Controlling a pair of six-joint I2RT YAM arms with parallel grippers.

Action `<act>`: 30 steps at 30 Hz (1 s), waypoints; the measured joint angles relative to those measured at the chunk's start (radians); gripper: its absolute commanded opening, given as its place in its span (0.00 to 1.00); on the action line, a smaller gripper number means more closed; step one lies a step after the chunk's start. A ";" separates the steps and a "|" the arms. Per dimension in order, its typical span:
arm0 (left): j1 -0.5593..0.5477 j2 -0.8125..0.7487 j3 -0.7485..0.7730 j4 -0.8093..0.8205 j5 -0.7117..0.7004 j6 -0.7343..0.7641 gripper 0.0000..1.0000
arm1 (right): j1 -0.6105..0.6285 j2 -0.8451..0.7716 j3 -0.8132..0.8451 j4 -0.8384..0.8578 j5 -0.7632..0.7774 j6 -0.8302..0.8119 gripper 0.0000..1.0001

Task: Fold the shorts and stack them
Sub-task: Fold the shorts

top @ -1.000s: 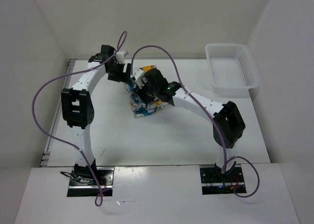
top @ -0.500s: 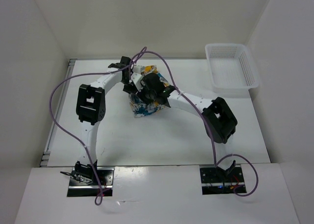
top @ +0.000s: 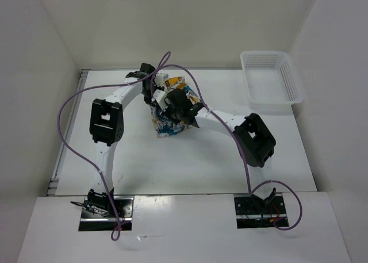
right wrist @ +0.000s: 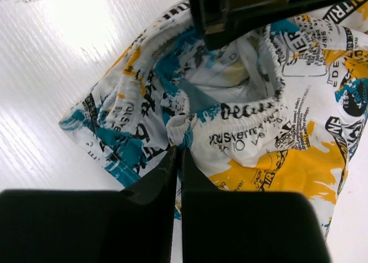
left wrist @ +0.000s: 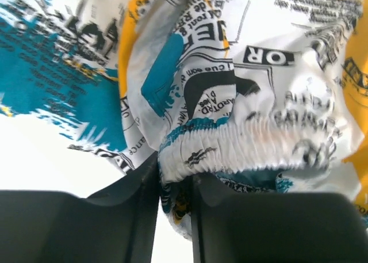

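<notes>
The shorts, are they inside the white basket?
No, the shorts lie bunched on the table mid-scene, well apart from the basket at the far right.

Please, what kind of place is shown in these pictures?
Probably a robot test cell, not a home: plain white walls around a white table, two bolted arms, one basket.

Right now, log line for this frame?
shorts: bunched | left fingers: shut on shorts | right fingers: shut on shorts
</notes>
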 measured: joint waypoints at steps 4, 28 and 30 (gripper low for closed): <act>0.021 0.033 0.046 0.000 -0.002 0.001 0.26 | 0.000 0.002 -0.004 -0.001 -0.013 0.000 0.00; 0.084 0.163 0.231 -0.056 0.058 0.001 0.44 | 0.070 0.128 0.136 -0.004 -0.220 0.082 0.00; 0.084 0.163 0.233 -0.058 0.059 0.000 0.43 | 0.085 0.128 0.162 0.000 -0.217 0.104 0.00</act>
